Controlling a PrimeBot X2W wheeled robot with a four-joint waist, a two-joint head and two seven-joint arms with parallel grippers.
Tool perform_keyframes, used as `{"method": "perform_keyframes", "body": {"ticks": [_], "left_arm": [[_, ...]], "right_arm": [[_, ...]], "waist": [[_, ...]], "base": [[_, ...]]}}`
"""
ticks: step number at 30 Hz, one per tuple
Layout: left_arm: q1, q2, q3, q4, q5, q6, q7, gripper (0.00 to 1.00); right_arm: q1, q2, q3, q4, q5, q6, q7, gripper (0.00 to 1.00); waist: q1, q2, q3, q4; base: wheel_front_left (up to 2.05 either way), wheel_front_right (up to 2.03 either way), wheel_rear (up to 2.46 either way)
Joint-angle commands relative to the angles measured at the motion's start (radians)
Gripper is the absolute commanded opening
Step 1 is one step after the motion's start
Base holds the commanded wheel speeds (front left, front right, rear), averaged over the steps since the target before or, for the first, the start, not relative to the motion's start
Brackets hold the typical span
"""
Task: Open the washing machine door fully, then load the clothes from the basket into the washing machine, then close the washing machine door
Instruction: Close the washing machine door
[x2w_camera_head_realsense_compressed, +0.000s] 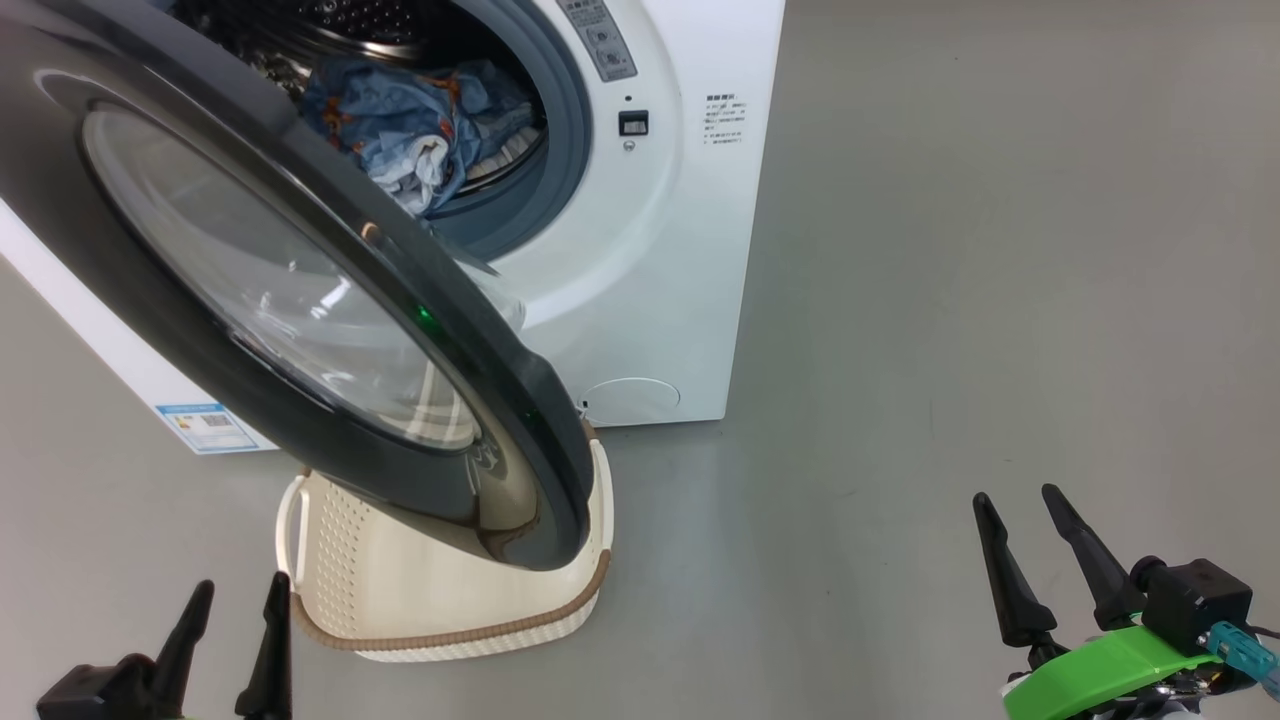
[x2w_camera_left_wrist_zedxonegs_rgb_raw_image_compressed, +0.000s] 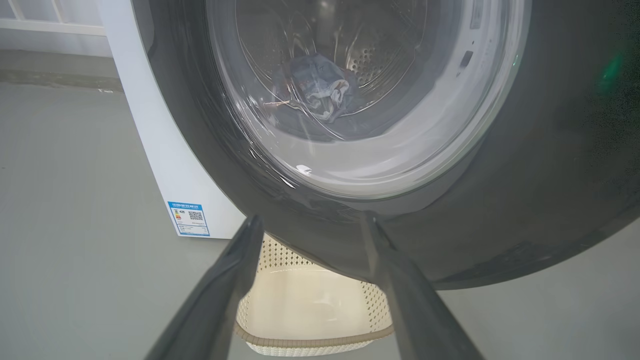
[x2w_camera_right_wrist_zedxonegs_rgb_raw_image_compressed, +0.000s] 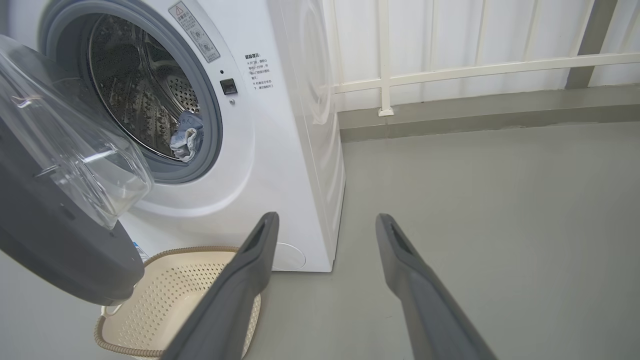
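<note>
Blue clothes in drum, basket looks empty. Left gripper, right gripper: jaws wide, holding nothing. You push washing machine door by its near face till it latches

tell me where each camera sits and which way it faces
head view: on the head, looking down at the washing machine door and basket; left gripper, right gripper below
left wrist view: low, facing the door close up; own fingers
right wrist view: low, facing the washing machine front; own fingers
shared: all three show the clothes
</note>
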Motion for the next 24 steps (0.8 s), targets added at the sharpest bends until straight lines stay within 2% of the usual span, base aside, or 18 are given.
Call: {"method": "perform_keyframes", "body": {"ticks": [1, 10, 11, 12, 13, 14, 15, 24], "left_arm": [[-0.012, 0.014, 0.048, -0.023, 0.016, -0.002, -0.01, 1.0], [-0.018, 0.005, 0.067, -0.031, 0.026, -0.002, -0.01, 1.0], [-0.018, 0.003, 0.069, -0.033, 0.027, -0.002, -0.01, 1.0], [-0.018, 0.001, 0.069, -0.033, 0.028, -0.002, -0.01, 1.0], [-0.019, -0.001, 0.068, -0.034, 0.03, -0.002, -0.01, 1.0], [-0.019, -0.003, 0.07, -0.035, 0.033, -0.002, -0.01, 1.0], [-0.019, -0.007, 0.074, -0.036, 0.035, -0.002, -0.01, 1.0], [-0.009, -0.044, 0.097, -0.05, 0.041, -0.002, -0.01, 1.0]], "right_arm": [[0.004, -0.008, 0.019, -0.02, -0.003, 0.002, -0.005, 1.0], [-0.004, -0.008, 0.018, -0.019, 0.0, 0.002, -0.005, 1.0], [-0.005, -0.006, 0.019, -0.019, 0.001, 0.002, -0.005, 0.84], [-0.007, -0.004, 0.021, -0.02, 0.002, 0.002, -0.005, 0.47], [-0.008, -0.001, 0.024, -0.021, 0.004, 0.002, -0.005, 0.33], [-0.01, 0.001, 0.028, -0.021, 0.006, 0.002, -0.005, 0.1], [-0.013, 0.003, 0.033, -0.022, 0.009, 0.002, -0.005, 0.0], [-0.08, 0.026, 0.096, -0.096, 0.039, 0.002, -0.005, 0.0]], "waist": [[0.0, 0.0, 0.0, 0.001], [0.0, 0.0, -0.001, 0.012], [0.0, 0.0, -0.002, 0.014], [0.0, 0.0, -0.003, 0.016], [0.0, 0.0, -0.003, 0.019], [0.0, 0.0, -0.004, 0.021], [0.0, 0.0, -0.004, 0.024], [0.0, 0.0, -0.01, 0.05]], "base": [[0.0, 0.0, 0.0], [0.0, 0.0, 0.0], [0.0, 0.0, 0.0], [0.0, 0.0, 0.0], [0.0, 0.0, 0.0], [0.0, 0.0, 0.0], [0.0, 0.0, 0.0], [0.0, 0.0, 0.0]]}}
